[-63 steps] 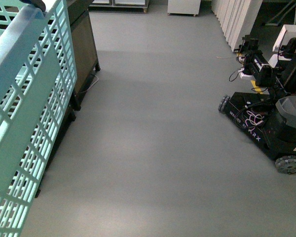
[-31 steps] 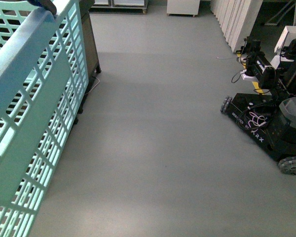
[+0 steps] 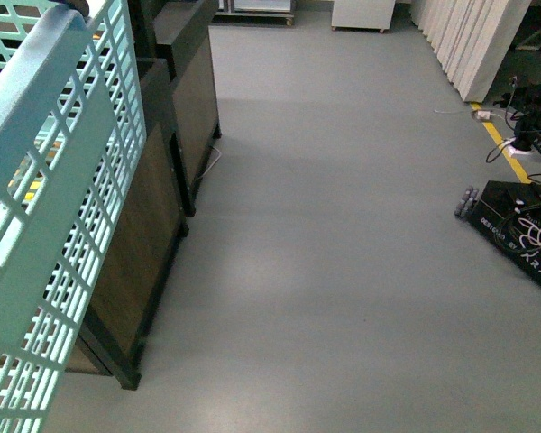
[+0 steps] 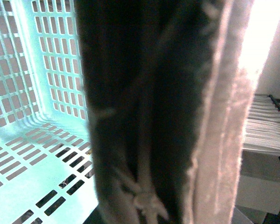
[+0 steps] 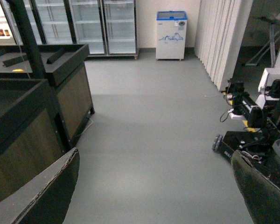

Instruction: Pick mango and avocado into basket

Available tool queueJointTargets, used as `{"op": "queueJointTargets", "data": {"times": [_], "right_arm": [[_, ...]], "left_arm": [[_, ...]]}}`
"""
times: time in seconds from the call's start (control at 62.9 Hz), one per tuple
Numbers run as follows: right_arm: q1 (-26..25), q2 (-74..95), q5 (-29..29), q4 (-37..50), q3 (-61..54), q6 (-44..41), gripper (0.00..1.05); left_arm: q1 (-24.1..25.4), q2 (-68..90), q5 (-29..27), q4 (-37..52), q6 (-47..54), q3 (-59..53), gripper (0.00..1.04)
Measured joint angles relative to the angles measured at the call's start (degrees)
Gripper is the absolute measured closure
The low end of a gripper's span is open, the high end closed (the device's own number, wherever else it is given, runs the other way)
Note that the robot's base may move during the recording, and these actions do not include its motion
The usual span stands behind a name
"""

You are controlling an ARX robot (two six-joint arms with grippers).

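The pale aqua basket (image 3: 45, 180) fills the left edge of the front view, its slotted wall close to the camera and tilted. In the left wrist view its lattice floor and walls (image 4: 32, 93) show behind my left gripper (image 4: 186, 140), which is shut on the basket; dark blurred fingers (image 4: 130, 116) cover the middle of that view. My right gripper (image 5: 151, 200) is open above bare grey floor, with one finger (image 5: 42, 196) at each side and nothing between them. The mango and the avocado are out of view.
Dark wooden display stands (image 3: 162, 207) run along the left, just behind the basket. Another wheeled robot (image 3: 523, 234) sits at the right. Glass-door fridges (image 5: 102, 23), a small blue-topped freezer (image 5: 171, 35) and white panels (image 5: 219, 37) line the far end. Grey floor (image 3: 343, 271) lies between.
The front view has swung left: the dark stands have come into view beside the basket and the other robot has slid toward the right edge. The basket stays held.
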Motion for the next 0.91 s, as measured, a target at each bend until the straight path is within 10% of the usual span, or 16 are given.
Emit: {"op": "queueJointTargets", "data": {"times": [0.906], "right_arm": [[0.0, 0.1, -0.2, 0.0, 0.0, 0.0, 0.09]], "left_arm": [[0.0, 0.0, 0.0, 0.0, 0.1, 0.0, 0.90]]}}
